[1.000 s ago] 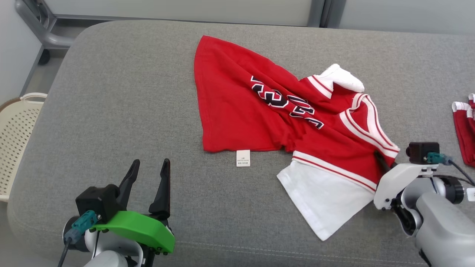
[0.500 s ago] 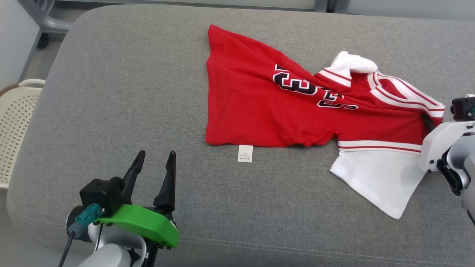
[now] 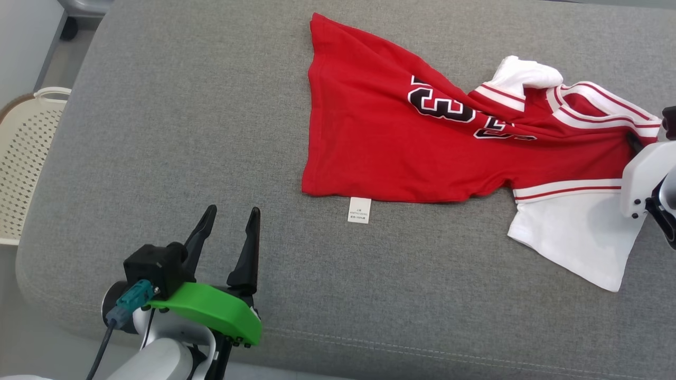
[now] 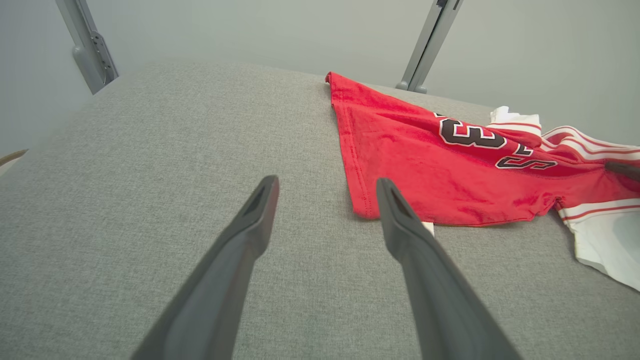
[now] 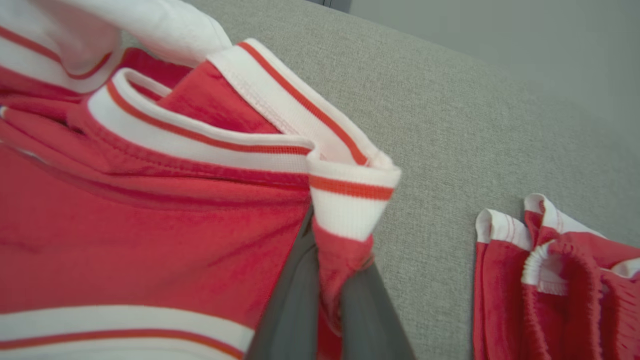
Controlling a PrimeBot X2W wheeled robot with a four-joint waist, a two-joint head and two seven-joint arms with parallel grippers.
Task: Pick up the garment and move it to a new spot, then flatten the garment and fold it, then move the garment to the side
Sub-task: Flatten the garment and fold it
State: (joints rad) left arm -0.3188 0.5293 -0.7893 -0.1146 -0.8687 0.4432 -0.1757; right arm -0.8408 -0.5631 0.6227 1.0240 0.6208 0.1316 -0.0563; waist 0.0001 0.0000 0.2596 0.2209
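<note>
The garment (image 3: 401, 142), a red jersey with white trim and black numbers, is spread on the grey padded surface (image 3: 185, 132), in the far right part of the head view. Its hem is turned to the left, and its collar end is drawn to the right edge of that view. A white sleeve (image 3: 575, 237) is laid flat at the near right. A small white label (image 3: 359, 210) is seen just at the near edge of the hem (the print on it is too small to be read).

The right gripper (image 3: 631, 141) is found at the collar end. In the right wrist view its two dark fingers (image 5: 292, 300) are closed on a fold of red cloth, which is pinched between them just under the white and red striped band (image 5: 345, 200) of the neck. The band is raised above the fingers.

The left gripper (image 3: 233, 211) is held over the near left part of the surface, apart from the garment. Its fingers are spread and nothing is held between them. In the left wrist view the corner of the hem is seen just beyond the right fingertip.

A second red piece of clothing (image 5: 550, 280) with white edging is seen crumpled on the same surface, to the right of the pinched collar in the right wrist view. A cream basket (image 3: 26, 158) with many holes is placed beside the left end of the surface.
</note>
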